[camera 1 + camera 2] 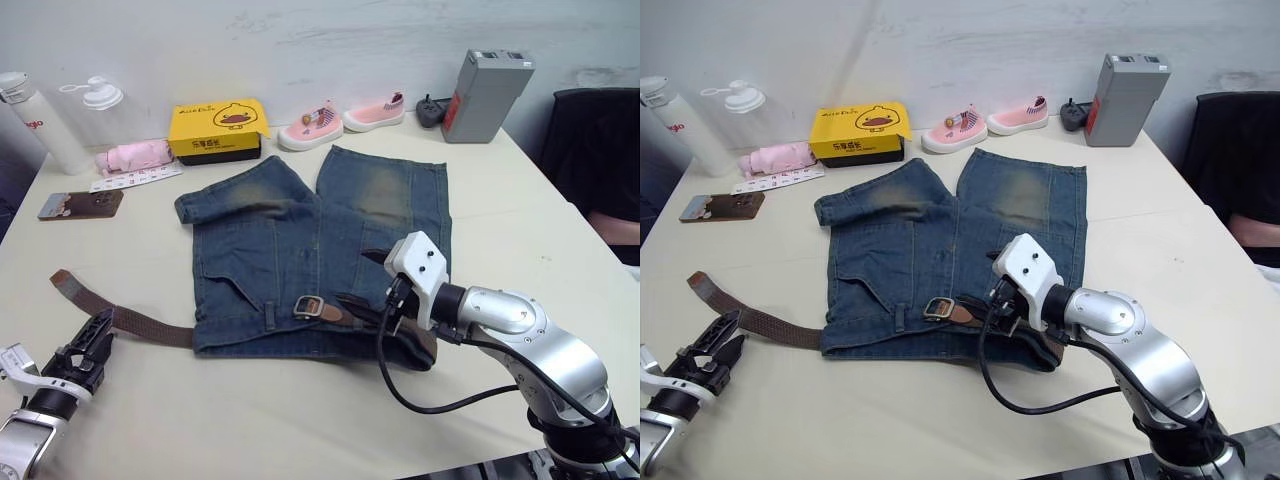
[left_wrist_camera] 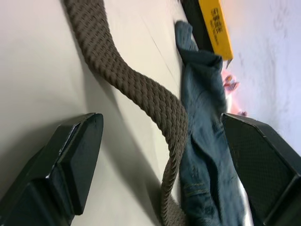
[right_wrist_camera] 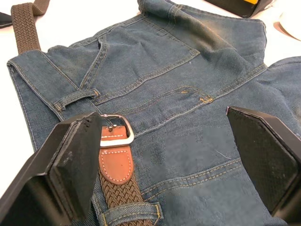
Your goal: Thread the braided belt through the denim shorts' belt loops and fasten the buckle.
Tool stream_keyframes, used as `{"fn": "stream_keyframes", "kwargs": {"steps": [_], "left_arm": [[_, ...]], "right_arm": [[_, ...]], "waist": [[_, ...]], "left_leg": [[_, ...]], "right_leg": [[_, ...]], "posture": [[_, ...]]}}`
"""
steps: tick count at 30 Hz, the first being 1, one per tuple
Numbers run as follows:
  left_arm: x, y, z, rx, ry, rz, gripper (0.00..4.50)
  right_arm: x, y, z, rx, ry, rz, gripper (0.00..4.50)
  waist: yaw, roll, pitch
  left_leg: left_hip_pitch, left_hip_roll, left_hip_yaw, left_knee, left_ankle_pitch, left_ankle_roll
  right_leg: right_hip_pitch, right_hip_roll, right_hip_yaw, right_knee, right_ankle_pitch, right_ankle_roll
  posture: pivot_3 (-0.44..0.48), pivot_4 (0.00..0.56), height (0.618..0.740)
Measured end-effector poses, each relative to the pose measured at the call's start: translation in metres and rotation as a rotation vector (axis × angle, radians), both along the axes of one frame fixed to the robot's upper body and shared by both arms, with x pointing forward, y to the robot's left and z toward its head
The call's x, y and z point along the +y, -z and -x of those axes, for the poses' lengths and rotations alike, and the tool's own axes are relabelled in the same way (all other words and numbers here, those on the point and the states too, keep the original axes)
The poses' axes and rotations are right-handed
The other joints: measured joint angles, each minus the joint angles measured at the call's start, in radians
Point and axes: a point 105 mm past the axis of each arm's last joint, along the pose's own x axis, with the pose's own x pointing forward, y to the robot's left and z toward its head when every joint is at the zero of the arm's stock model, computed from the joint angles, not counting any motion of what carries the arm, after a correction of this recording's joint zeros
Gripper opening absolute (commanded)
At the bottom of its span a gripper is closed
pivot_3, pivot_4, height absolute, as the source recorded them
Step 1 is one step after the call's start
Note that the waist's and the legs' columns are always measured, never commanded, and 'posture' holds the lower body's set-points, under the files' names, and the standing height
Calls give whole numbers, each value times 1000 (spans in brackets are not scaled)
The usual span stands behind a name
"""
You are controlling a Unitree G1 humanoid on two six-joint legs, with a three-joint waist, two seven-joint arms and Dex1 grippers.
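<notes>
Cream tabletop [image 1: 560,240] spreads under everything you are working with, and the largest thing on it is the denim shorts [image 1: 300,250], lying flat at the centre with the two legs pointing away from you and the waistband along the near edge. Your right arm reaches in over the right end of that waistband, and your right gripper [image 3: 164,155] hangs just above the denim with its jaws spread wide, holding nothing. Your left gripper [image 1: 85,350] sits low near the table's near left edge, also wide open and empty, just beside the loose strap. You can see the braided belt [image 1: 150,325] running from a curled end on the bare table at the left, under the left edge of the shorts, and along the waistband. In the right wrist view, one of the belt loops [image 3: 75,98] lies flat on the waistband near the buckle, with no strap through it. Smallest of all, the buckle [image 1: 307,305] rests on the waistband near its middle, with the tan leather tab touching it. Along the far edge stand a yellow box [image 1: 218,128], pink shoes [image 1: 345,120] and a grey battery pack [image 1: 485,95].
</notes>
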Motion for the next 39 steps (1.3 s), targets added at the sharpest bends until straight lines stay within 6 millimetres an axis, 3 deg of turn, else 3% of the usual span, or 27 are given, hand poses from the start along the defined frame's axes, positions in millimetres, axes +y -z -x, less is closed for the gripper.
{"fn": "stream_keyframes", "kwargs": {"steps": [12,16,21,31,35,36,39], "left_arm": [[-7,-2,-31,118,-41,158,4416],[-11,-3,-43,163,-56,168,2516],[-30,-2,-62,198,-22,188,151],[-32,-9,-67,157,-35,123,69],[-32,-39,-74,44,-20,-176,69],[-36,-61,-77,-31,-1,-329,69],[-63,-101,-84,-149,116,-724,69]], "right_arm": [[0,-2,-3,-7,1,0,4500],[0,-3,-3,-7,2,0,4500],[0,-3,-3,-10,1,0,4500],[-1,-5,-4,-19,16,-1,4500],[-1,-5,-5,-20,16,-2,4500],[0,-5,-4,-20,16,-2,4500],[1,-8,-4,-33,0,-1,4500]], "waist": [[24,4,0],[33,5,1],[40,-4,0],[40,-6,3],[29,-12,5],[24,-11,6],[21,-8,7]], "left_leg": [[0,-3,-1,1,0,0],[0,-4,-2,2,1,-1],[-1,-5,-2,2,1,0],[-1,-5,-1,2,1,-1],[-2,-6,0,1,1,-3],[-2,-5,0,0,1,-3],[-2,-3,1,0,1,-3]], "right_leg": [[1,-1,1,2,1,2],[1,-1,0,3,1,2],[2,-1,0,2,2,4],[2,0,0,-1,2,4],[2,4,0,-1,3,3],[2,6,1,-1,3,2],[1,8,1,-1,3,1]], "posture": [[0,150,706],[0,150,706],[0,150,706],[0,150,706],[0,150,706],[0,150,706],[0,150,706]]}}
